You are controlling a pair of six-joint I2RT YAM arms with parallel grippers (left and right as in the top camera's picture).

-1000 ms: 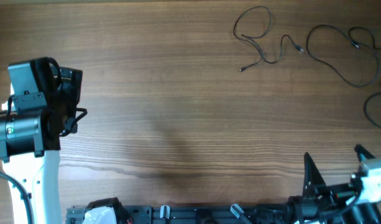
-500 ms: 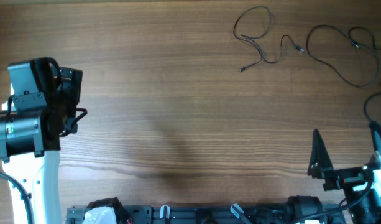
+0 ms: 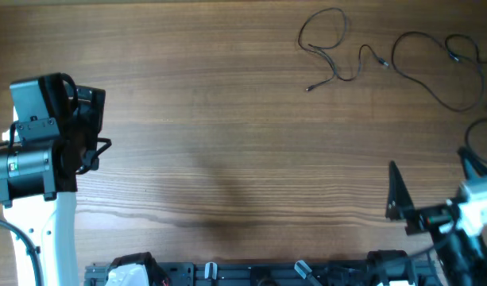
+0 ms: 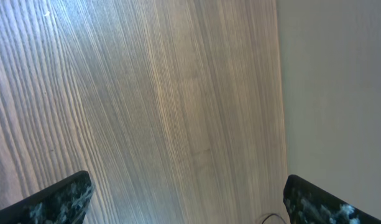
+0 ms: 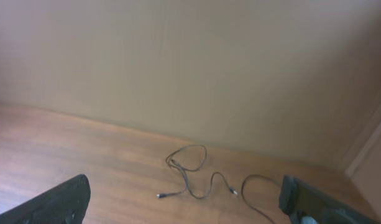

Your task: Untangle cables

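Since right gripper [image 3: 428,162] at lower right and left gripper [image 4: 187,202] both gape empty, with cables [image 3: 336,73] loose at upper right, best reach up, pinch one cord mid-span, draw it clear.

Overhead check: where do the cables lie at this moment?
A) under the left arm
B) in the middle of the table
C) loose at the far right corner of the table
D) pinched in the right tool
C: the cables lie loose at the far right corner of the table, while the right tool stands open and empty on the near side.
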